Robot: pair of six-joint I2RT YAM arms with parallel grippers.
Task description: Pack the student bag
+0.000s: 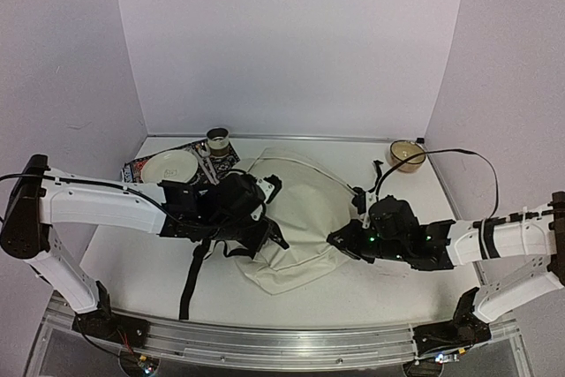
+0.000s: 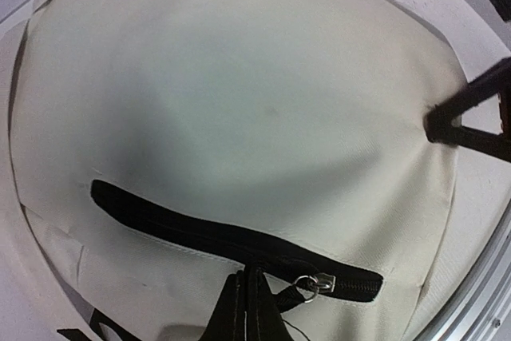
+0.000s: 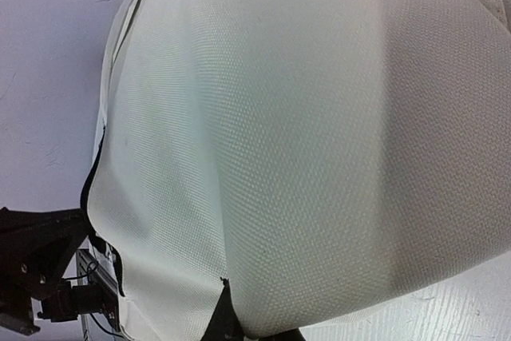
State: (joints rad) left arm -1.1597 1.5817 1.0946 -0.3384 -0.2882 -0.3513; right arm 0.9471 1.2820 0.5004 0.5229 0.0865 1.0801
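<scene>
Top view looks down; both wrist views hug the bag (image 1: 305, 218).

Soft, even overhead light. Wrist views curve at the edges; a grey shadow dims the student bag (image 2: 184, 117).

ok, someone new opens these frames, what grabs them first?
The cream backpack lying mid-table, filling both wrist views. Both arms reach in on it: the left end effector closed by the front pocket's zipper pull, the right end effector closed at its fabric edge. A plate and bowl sit at the far edge.
</scene>
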